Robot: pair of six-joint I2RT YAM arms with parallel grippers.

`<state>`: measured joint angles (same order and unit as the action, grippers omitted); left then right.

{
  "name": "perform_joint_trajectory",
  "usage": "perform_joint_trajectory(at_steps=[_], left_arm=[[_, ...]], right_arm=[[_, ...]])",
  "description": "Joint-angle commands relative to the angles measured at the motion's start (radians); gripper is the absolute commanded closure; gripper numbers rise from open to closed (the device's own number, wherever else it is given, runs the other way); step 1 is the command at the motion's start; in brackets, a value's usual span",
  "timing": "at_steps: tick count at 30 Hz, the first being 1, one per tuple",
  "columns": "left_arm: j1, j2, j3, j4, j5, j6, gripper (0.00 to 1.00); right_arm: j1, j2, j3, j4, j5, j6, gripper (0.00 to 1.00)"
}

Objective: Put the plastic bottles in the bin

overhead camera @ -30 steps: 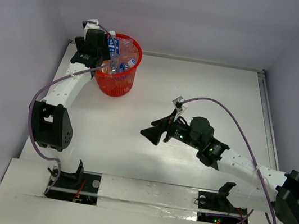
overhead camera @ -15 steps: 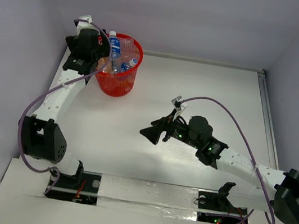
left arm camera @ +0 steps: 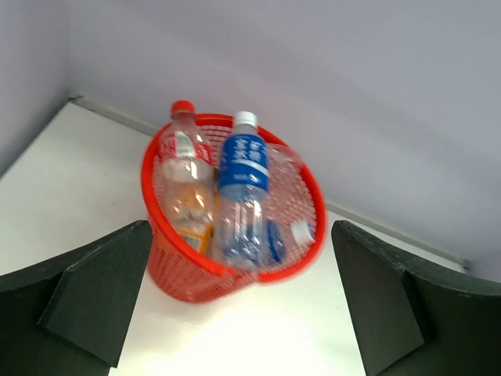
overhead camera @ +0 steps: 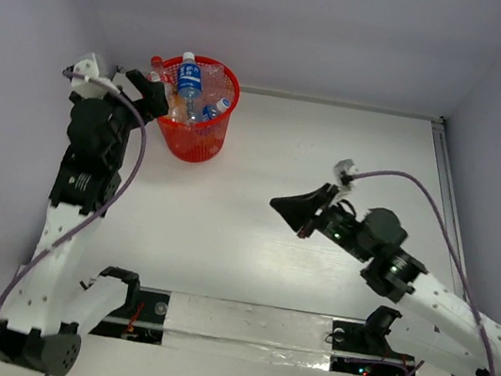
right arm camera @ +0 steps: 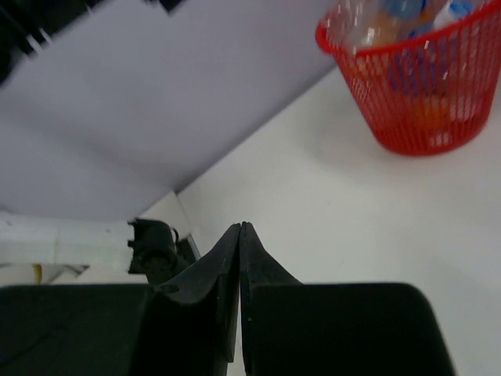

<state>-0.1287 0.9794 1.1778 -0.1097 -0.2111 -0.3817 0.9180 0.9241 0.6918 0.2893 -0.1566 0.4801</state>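
Up at the far left of the white surface (overhead camera: 352,147), the bin (overhead camera: 196,141) stood near the back wall, and the plastic bottles (overhead camera: 189,92) that could be seen were all inside it. A blue-labelled bottle (left arm camera: 243,168) with a white cap stood nearly upright in the middle, its top poking above the red rim. Just to its left leaned a bottle with a red cap (left arm camera: 182,110) and a red label, and below that one sat an orange-filled bottle (left arm camera: 192,210) against the lattice wall. Lower on the right, a second white cap (left arm camera: 300,231) showed beside another blue label. A clear bottle (overhead camera: 214,75) rested at the back of the bin.

Beside the bin's left edge hung the left gripper (overhead camera: 147,93), its jaws released and spread wide, with nothing between them. From its wrist view the two dark fingers (left arm camera: 94,301) framed the bin on either side without touching it.

Well apart, near the middle of the surface, the right gripper (overhead camera: 279,203) pointed left. Its jaws were clenched flat against each other, gripping nothing. In its wrist view the pressed fingertips (right arm camera: 235,235) hung over bare surface, with the bin far off at the upper right.
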Motion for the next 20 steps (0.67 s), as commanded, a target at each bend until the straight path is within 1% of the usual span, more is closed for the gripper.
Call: perform_joint_trajectory(at_steps=[1, 2, 3, 4, 5, 6, 7, 8, 10, 11, 12, 14, 16, 20], left_arm=[[0.001, -0.142, -0.098, 0.041, 0.105, -0.069, 0.01], [0.001, -0.21, -0.118, 0.022, 0.136, -0.075, 0.01], [0.001, -0.246, -0.157, 0.007, 0.148, -0.085, 0.01], [0.001, -0.313, -0.179, -0.016, 0.173, -0.1, 0.01], [0.001, -0.349, -0.2, -0.027, 0.183, -0.109, 0.01], [0.001, -0.387, -0.252, -0.034, 0.193, -0.12, 0.01], [0.001, -0.425, -0.282, -0.039, 0.2, -0.129, 0.01], [0.001, -0.502, -0.309, -0.042, 0.205, -0.149, 0.01], [0.001, -0.571, -0.381, -0.048, 0.235, -0.164, 0.01], [0.001, -0.623, -0.398, -0.056, 0.249, -0.167, 0.01], [0.001, -0.643, -0.423, -0.061, 0.253, -0.167, 0.01], [0.001, -0.676, -0.438, -0.073, 0.268, -0.167, 0.01], [0.001, -0.686, -0.451, -0.076, 0.28, -0.163, 0.01], [0.001, -0.683, -0.475, -0.059, 0.303, -0.154, 0.01]], right_arm=[[0.01, -0.193, 0.057, -0.059, 0.124, -0.058, 0.93], [0.01, -0.236, 0.055, -0.077, 0.146, -0.067, 0.93], [0.01, -0.279, 0.054, -0.094, 0.21, -0.067, 0.92], [0.01, -0.365, 0.052, -0.139, 0.244, -0.069, 0.87], [0.01, -0.408, 0.052, -0.16, 0.303, -0.069, 0.81], [0.01, -0.453, 0.046, -0.18, 0.337, -0.069, 0.58], [0.01, -0.496, 0.043, -0.218, 0.368, -0.067, 0.44], [0.01, -0.578, 0.038, -0.235, 0.434, -0.061, 0.3], [0.01, -0.648, 0.034, -0.271, 0.489, -0.057, 0.07], [0.01, -0.675, 0.034, -0.294, 0.515, -0.052, 0.05], [0.01, -0.714, 0.034, -0.323, 0.561, -0.052, 0.05], [0.01, -0.734, 0.032, -0.348, 0.587, -0.057, 0.05], [0.01, -0.729, 0.028, -0.354, 0.603, -0.051, 0.06], [0.01, -0.68, 0.008, -0.3, 0.598, -0.032, 0.09]])
